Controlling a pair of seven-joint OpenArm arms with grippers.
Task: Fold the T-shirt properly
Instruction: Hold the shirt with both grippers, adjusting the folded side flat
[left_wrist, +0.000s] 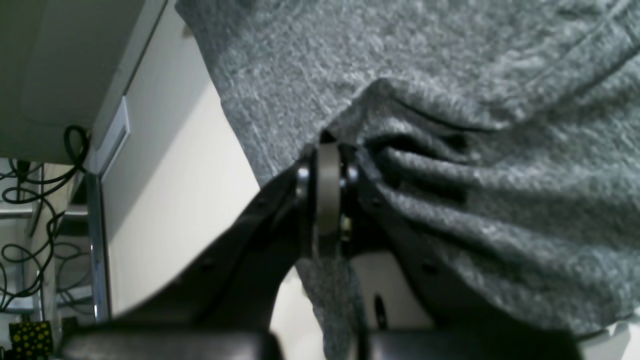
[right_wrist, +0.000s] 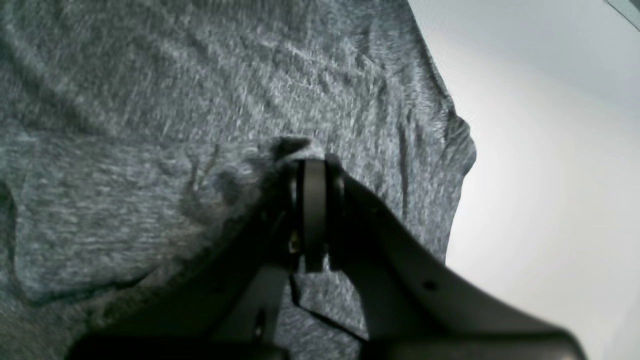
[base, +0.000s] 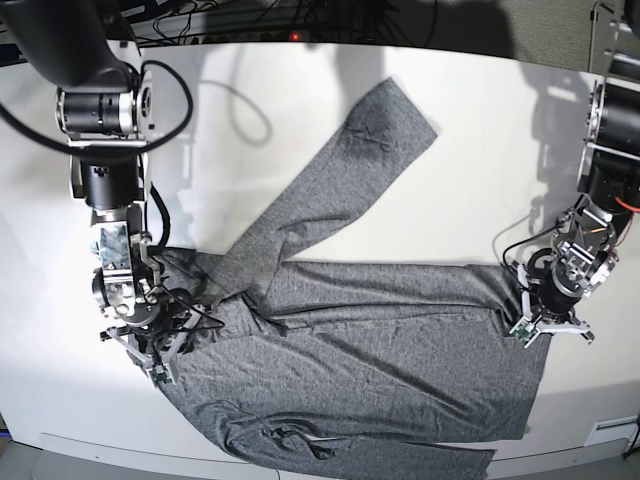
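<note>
On white table: plain grey T-shirt, both edges pinched by left hand, right hand.

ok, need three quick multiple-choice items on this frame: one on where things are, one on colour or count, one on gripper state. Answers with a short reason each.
1. In the base view, where does one long sleeve of the T-shirt point?
A. Up and to the right across the table
B. Off the table's left edge
C. Rolled up under the body

2. What colour is the T-shirt?
A. White
B. Heather grey
C. Navy with a print

3. What state is the left gripper in?
A. Open above bare table
B. Shut on the T-shirt
C. Shut on a cable

Answers
1: A, the sleeve runs diagonally from the body towards the upper right.
2: B, the knit is mottled grey and plain in all three views.
3: B, the left wrist view shows the jaws together with cloth bunched at the tips; the right gripper pinches the cloth likewise.
</note>
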